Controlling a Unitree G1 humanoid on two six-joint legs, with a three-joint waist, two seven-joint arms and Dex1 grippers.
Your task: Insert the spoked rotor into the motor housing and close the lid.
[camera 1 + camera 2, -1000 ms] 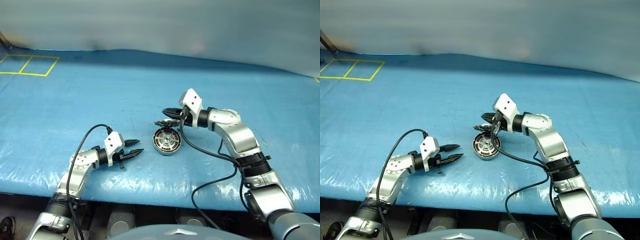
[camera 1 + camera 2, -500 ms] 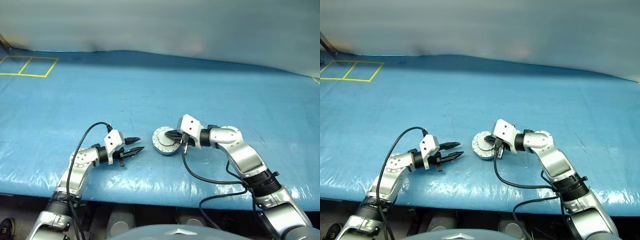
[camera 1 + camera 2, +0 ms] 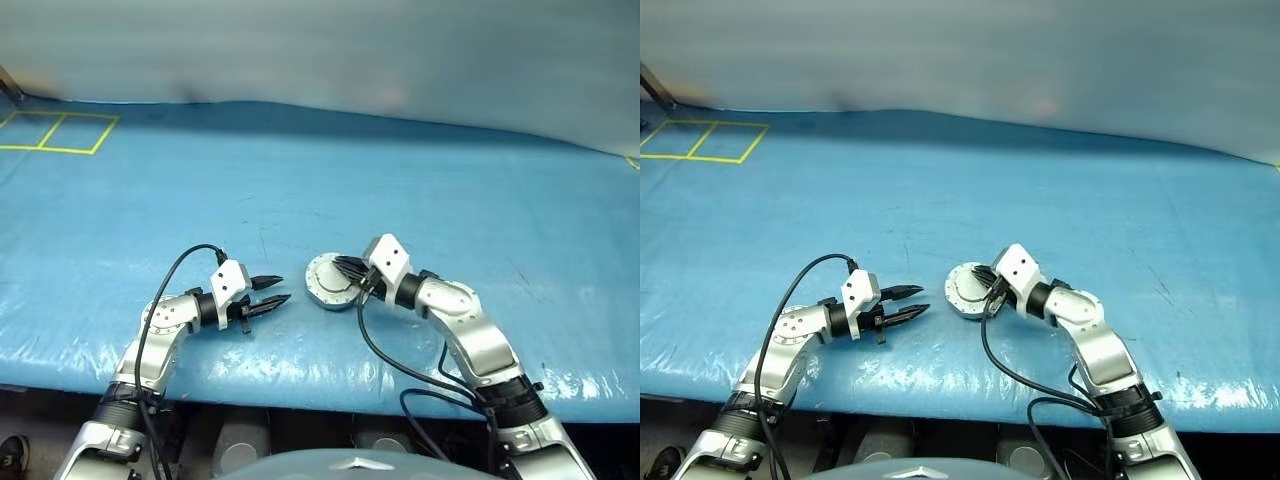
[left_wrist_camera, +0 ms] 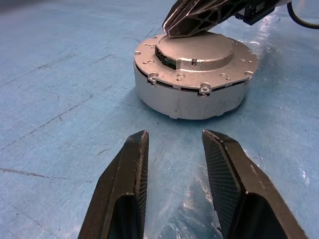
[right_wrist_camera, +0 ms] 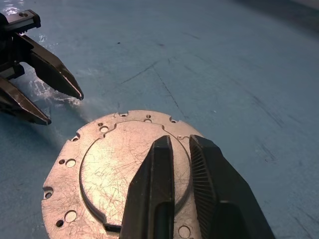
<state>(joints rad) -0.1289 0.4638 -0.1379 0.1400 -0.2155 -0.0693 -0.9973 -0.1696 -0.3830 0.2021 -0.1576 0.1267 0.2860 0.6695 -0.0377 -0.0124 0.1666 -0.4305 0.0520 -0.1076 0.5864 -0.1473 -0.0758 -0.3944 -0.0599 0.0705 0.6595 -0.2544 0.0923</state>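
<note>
The lid (image 4: 199, 55) lies closed on the motor housing (image 4: 192, 97); the right gripper (image 5: 179, 149), slightly parted, rests on it, seemingly seating it; the left gripper (image 4: 174, 149) waits spread, empty.

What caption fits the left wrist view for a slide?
Closed motor housing on the blue table cover, lid down, right gripper above it, open left gripper empty in front.
</note>
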